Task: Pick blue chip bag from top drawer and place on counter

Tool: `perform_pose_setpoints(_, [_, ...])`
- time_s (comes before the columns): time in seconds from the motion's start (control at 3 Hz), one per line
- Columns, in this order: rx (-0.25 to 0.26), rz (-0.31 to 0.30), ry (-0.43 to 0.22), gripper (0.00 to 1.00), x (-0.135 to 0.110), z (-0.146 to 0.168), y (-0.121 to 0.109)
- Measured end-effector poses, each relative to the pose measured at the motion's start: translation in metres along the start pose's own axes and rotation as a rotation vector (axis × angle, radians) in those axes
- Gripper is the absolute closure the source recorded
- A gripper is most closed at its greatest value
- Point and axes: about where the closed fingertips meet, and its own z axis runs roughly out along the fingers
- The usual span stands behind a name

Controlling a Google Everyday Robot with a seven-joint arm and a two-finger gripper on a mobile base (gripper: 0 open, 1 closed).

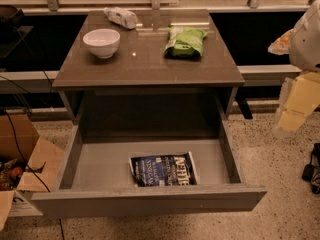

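Counter [145,66]: dark glossy top, front half bare, so a bag would fit there.
Top drawer [150,201]: stands wide open below the counter, floor reachable from above.
Gripper [295,106]: at the right edge, well apart from the drawer. Nothing shows in it, and it is fully open.
Blue chip bag [163,170]: flat on the drawer floor, near the front panel.
Green chip bag [185,42], white bowl [101,42]: on the counter's rear half.

Glossy, slightly reflective counter [145,59]; top drawer [100,166] floor smooth, matt; blue chip bag [162,170] — crinkly film; gripper [292,114] at right edge — pale matt plastic.
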Motion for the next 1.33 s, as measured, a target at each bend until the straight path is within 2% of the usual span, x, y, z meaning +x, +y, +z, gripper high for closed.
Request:
perform_pose_setpoints(0.33, [0.000,0.000,0.000,0.00,0.000,0.000,0.000])
perform_pose_setpoints(0.67, [-0.038,-0.020,-0.063,0.00,-0.015,0.020,0.002])
perform_pose_setpoints(1.33, [-0.188,-0.055,-0.289,0.00,-0.060,0.095,0.020])
